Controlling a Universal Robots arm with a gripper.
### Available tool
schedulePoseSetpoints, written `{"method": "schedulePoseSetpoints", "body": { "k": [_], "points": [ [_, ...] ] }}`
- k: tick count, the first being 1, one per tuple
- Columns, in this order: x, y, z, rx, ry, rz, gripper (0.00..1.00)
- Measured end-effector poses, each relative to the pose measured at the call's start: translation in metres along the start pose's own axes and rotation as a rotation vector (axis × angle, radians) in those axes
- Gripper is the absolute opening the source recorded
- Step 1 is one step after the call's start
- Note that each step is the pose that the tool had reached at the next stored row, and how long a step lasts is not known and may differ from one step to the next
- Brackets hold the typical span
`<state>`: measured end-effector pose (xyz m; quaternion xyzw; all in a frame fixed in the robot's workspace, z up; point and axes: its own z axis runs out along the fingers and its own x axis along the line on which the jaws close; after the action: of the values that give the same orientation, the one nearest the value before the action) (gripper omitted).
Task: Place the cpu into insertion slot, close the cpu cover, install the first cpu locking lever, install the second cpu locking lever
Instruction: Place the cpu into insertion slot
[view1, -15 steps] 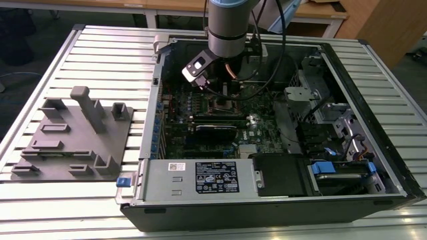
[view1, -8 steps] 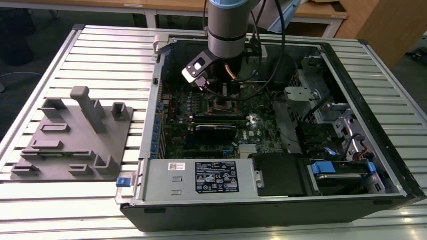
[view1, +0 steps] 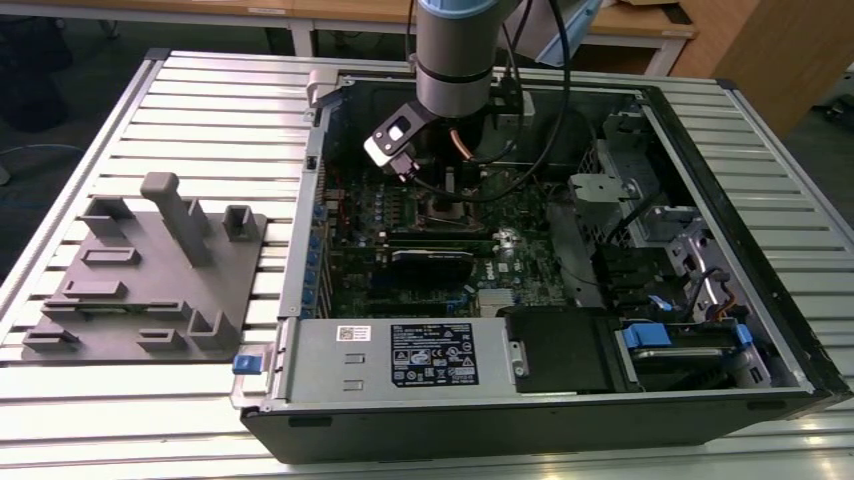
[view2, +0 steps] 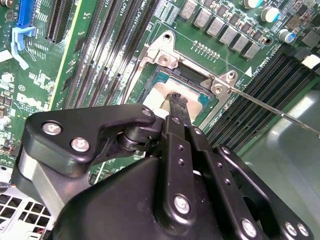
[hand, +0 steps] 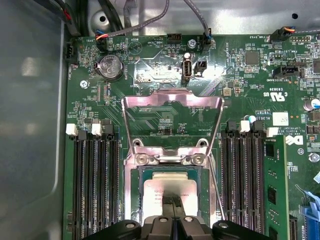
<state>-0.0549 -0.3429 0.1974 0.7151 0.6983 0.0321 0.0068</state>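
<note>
The cpu (hand: 170, 189) lies flat in the insertion slot (hand: 134, 195), silver top up; in the second wrist view the cpu (view2: 161, 93) shows pale inside the metal rim. The cpu cover (hand: 172, 100), a silver frame with a large window, stands swung open on its hinge beyond the socket. My gripper (hand: 173, 202) is shut, its black fingertips together just over the cpu's middle, with nothing between them. In the second wrist view the gripper (view2: 176, 98) points down onto the chip. In the exterior view the gripper (view1: 445, 183) hangs inside the computer case above the socket.
A thin metal lever rod (view2: 272, 111) sticks out from the socket's side, unlatched. Black memory slots (hand: 95, 185) flank the socket on both sides. The open case wall (view1: 315, 170) and drive bays (view1: 667, 250) ring the motherboard. A grey fixture plate (view1: 147, 280) lies on the table beside the case.
</note>
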Motion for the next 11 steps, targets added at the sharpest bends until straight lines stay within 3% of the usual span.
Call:
{"method": "schedulePoseSetpoints", "body": {
  "k": [11],
  "points": [
    [0.0005, 0.0004, -0.0022, -0.0015, 0.0026, 0.000, 0.11]
  ]
}}
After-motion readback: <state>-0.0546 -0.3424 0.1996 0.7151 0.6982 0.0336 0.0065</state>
